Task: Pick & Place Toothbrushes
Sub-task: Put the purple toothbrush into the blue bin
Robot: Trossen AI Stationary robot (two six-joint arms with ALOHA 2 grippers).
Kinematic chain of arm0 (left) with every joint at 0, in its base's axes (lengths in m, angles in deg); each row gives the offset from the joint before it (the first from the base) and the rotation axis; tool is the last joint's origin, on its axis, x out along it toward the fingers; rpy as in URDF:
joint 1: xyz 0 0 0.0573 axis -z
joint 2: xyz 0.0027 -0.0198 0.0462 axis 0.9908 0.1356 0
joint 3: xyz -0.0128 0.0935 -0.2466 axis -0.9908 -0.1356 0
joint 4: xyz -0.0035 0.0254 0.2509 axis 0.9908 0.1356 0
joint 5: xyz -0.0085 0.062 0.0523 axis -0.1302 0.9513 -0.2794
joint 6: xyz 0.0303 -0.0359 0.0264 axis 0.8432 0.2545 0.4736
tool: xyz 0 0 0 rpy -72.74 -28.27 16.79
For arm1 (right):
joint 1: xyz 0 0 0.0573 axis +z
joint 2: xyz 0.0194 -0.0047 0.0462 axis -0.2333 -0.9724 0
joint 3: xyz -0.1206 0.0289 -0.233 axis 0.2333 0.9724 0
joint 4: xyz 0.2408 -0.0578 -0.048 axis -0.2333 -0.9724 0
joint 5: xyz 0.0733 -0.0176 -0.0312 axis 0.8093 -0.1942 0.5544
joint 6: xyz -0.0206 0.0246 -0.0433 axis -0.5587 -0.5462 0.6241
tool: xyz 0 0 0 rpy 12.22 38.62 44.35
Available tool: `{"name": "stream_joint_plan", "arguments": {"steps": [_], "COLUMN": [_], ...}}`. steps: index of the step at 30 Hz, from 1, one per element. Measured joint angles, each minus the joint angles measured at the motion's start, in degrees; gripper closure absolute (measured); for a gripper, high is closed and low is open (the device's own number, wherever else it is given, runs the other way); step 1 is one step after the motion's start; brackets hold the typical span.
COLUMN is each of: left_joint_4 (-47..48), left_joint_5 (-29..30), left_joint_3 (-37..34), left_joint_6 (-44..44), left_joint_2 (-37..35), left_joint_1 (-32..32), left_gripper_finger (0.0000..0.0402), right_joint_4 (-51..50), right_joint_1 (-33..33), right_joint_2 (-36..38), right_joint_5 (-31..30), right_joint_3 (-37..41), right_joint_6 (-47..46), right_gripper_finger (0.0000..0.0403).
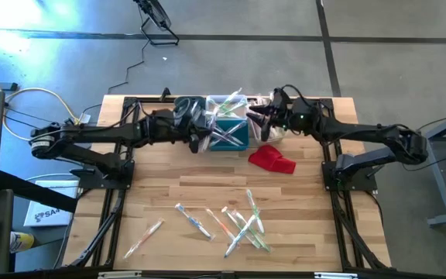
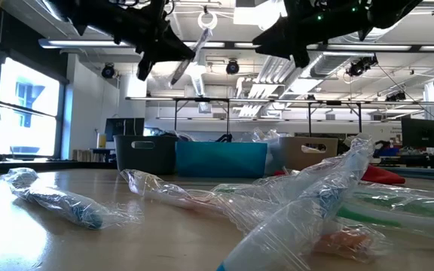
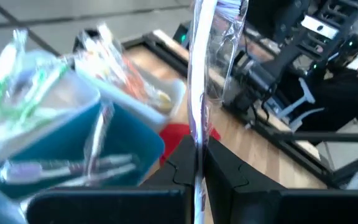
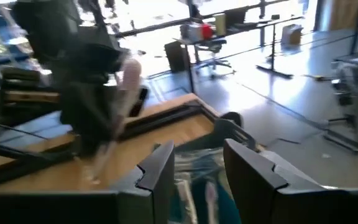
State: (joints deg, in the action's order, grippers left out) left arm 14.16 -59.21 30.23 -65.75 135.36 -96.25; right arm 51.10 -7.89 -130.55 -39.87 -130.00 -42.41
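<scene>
1. Your left gripper [image 3: 197,163] is pinched shut on a wrapped toothbrush [image 3: 199,74], held up above the teal bin [image 1: 231,133] at the far middle of the table [image 1: 161,194].
2. Your right gripper [image 4: 194,163] hangs just across that bin from the left one, fingers parted and holding nothing.
3. More wrapped toothbrushes [image 1: 242,223] lie scattered near the table's front edge; others already sit in the teal bin and in the white bin [image 3: 143,93] next to it.
4. Risk: the grip is near the middle of the brush but its wrapper is slick, so the brush may swing or slide out and drop outside the bin.
5. Risk: the 2 grippers are close together over the bins; moving either sideways could knock the other.
6. Brushes standing up out of the bins could catch a descending finger.
7. The red cloth [image 1: 272,160] lies just in front of the bins. The middle of the table between the cloth and the loose brushes gives you room.
</scene>
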Motion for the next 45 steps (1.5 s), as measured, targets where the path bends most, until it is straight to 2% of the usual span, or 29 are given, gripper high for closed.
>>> {"name": "stream_joint_plan", "arguments": {"steps": [4,8,12,16,20,26,32,36,45], "left_joint_4": [-2.8,-3.6,-7.3,-16.3,-24.3,-27.2,-28.0,-28.0,-28.1], "left_joint_5": [-1.1,-2.3,-8.6,-15.3,-19.6,-25.4,-26.6,-26.6,-22.1], "left_joint_3": [0.0,0.0,0.0,0.0,0.0,0.0,0.0,0.0,0.0], "left_joint_6": [4.0,7.7,7.7,8.5,9.1,8.8,8.8,8.8,9.1], "left_joint_2": [0.0,1.5,4.7,9.7,13.7,15.9,16.2,16.2,16.2], "left_joint_1": [-3.9,-8.0,-12.1,-14.7,-16.1,-16.3,-16.1,-14.6,-9.0], "left_gripper_finger": [0.0393,0.0393,0.0393,0.0393,0.0393,0.0393,0.0393,0.0393,0.0393], "right_joint_4": [0.4,2.0,7.2,11.5,13.3,15.2,15.5,15.5,15.5], "right_joint_1": [-2.1,-2.8,-3.5,-3.6,-3.7,-3.8,-3.7,-3.6,1.3], "right_joint_2": [0.0,-0.8,-3.6,-7.6,-10.3,-11.7,-11.6,-11.6,-11.6], "right_joint_5": [4.6,1.7,0.2,4.2,7.0,9.5,9.6,11.8,12.2], "right_joint_3": [0.0,0.0,0.0,0.0,0.0,0.0,0.0,0.0,0.0], "right_joint_6": [-1.4,1.1,5.5,3.7,3.6,0.2,-3.8,-5.6,-5.6], "right_gripper_finger": [0.0271,0.0271,0.0271,0.0271,0.0271,0.0271,0.0271,0.0271,0.0271]}}
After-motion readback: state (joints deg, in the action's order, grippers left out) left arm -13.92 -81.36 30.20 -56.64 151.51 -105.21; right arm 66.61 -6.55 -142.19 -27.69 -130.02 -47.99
